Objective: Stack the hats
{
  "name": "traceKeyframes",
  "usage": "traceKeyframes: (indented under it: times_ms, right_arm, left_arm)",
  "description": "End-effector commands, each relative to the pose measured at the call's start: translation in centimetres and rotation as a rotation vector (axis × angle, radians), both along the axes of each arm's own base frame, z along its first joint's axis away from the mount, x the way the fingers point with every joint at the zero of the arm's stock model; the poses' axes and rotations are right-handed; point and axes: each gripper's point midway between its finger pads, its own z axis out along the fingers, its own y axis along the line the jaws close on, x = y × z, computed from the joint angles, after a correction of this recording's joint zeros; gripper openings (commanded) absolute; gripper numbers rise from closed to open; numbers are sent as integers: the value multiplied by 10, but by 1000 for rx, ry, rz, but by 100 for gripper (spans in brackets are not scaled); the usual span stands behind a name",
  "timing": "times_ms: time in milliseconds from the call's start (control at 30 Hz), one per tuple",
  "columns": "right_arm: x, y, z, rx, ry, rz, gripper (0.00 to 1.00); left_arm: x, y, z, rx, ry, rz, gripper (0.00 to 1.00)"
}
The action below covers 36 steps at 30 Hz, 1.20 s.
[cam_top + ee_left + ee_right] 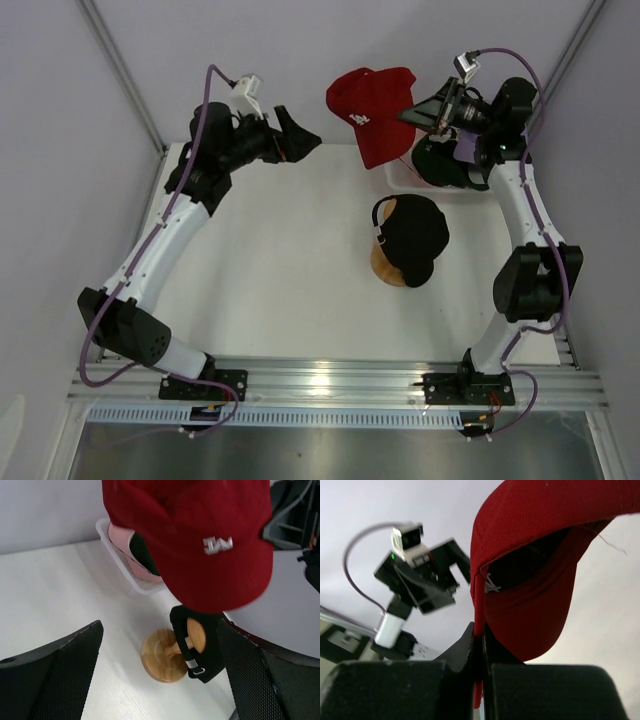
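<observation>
A red cap [368,110] with a white logo hangs in the air over the far edge of the desk [280,260], right of centre. The right jaws pinch it at the rim and are closed tight on the fabric. The right wrist view shows the red cloth clamped between the two black fingers [390,690].

The left jaws stand wide with nothing between them. In the overhead view they sit just left of the cap and apart from it. From the left wrist, their meshed fingers [75,670] frame the scene below.

Right of the desk's centre, a black cap [415,232] sits on a round wooden stand [157,655], and its back strap and buckle show in the left wrist view.

A white mesh basket [117,562] rests at the far right corner of the desk, partly under the raised red cap. A pink cap [125,537] lies inside it beside something dark that cannot be made out.
</observation>
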Motion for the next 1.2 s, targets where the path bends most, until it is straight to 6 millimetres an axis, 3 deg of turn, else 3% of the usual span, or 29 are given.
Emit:
traceKeyframes:
  times_ms: [0, 33, 133, 333, 567, 633, 667, 700, 867, 900, 933, 1167]
  right_arm:
    - [-68, 14, 25, -154, -207, 58, 0]
    - [-83, 14, 23, -171, -169, 65, 0]
    - [-97, 15, 20, -178, -187, 83, 0]
    - [-108, 19, 12, -168, -142, 101, 0]
    - [-109, 29, 7, -162, -130, 133, 0]
    - [-110, 31, 10, -158, -142, 139, 0]
    - [-112, 32, 12, -157, -146, 143, 0]
    - [-113, 32, 14, -155, -158, 147, 0]
    - [-116, 33, 15, -152, -161, 159, 0]
    - [-115, 33, 15, -152, -161, 161, 0]
    - [-116, 33, 14, -153, -161, 162, 0]
    - [-113, 34, 17, -147, -172, 155, 0]
  left_arm:
    - [-8, 10, 44, -2, -215, -52, 100]
    - [-11, 11, 56, 7, -262, -63, 100]
    - [-22, 1, 76, 49, -355, -161, 100]
    - [-30, -30, 61, 235, -532, -261, 100]
    - [-62, -64, 68, 289, -733, -363, 99]
    - [-55, -69, 66, 310, -747, -348, 90]
    - [-53, -72, 64, 315, -741, -348, 82]
    - [-51, -74, 67, 312, -742, -350, 64]
    - [-33, -86, 55, 326, -669, -352, 30]
    - [-32, -86, 59, 317, -663, -342, 11]
    - [-30, -86, 61, 310, -658, -331, 1]
    - [-25, -80, 76, 173, -573, -190, 1]
